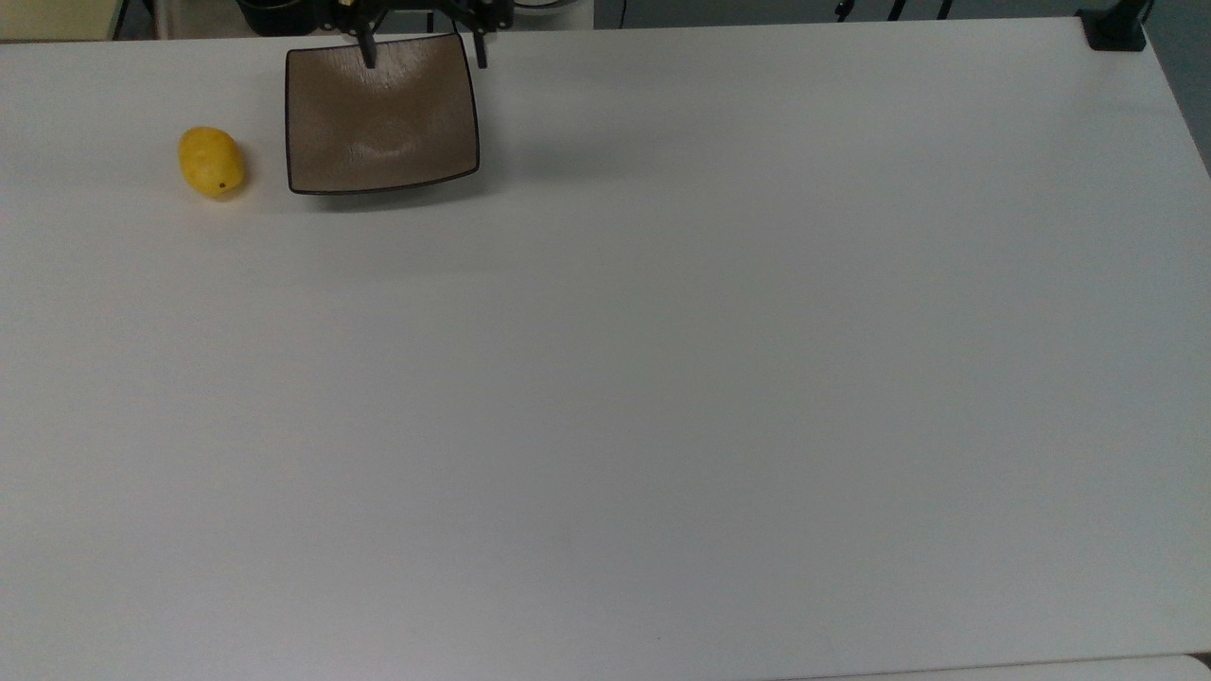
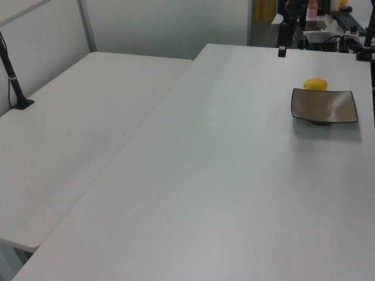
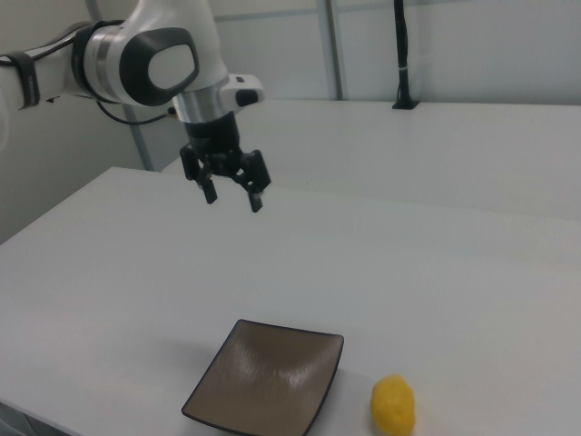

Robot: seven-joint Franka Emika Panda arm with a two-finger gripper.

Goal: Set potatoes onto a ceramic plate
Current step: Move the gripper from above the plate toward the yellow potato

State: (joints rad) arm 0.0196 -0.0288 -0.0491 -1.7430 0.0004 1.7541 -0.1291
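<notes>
A small bright-yellow potato (image 1: 211,162) (image 2: 315,84) (image 3: 394,404) lies on the white table, just off the top view's left side of the plate. The square brown-grey ceramic plate (image 1: 381,113) (image 2: 324,105) (image 3: 268,377) holds nothing. My gripper (image 1: 422,52) (image 3: 232,196) hangs open in the air over the plate's far edge in the top view, its two dark fingers (image 1: 365,52) spread wide with nothing between them. In the right view it is well above the table, beyond the plate. In the left view one finger (image 2: 282,49) shows at the far table edge.
The white table (image 1: 662,378) stretches wide and bare. A second white table (image 2: 76,134) adjoins it on the left view's left. A black clamp post (image 1: 1116,28) (image 2: 14,88) stands at a corner. Dark equipment (image 2: 328,29) sits past the far edge.
</notes>
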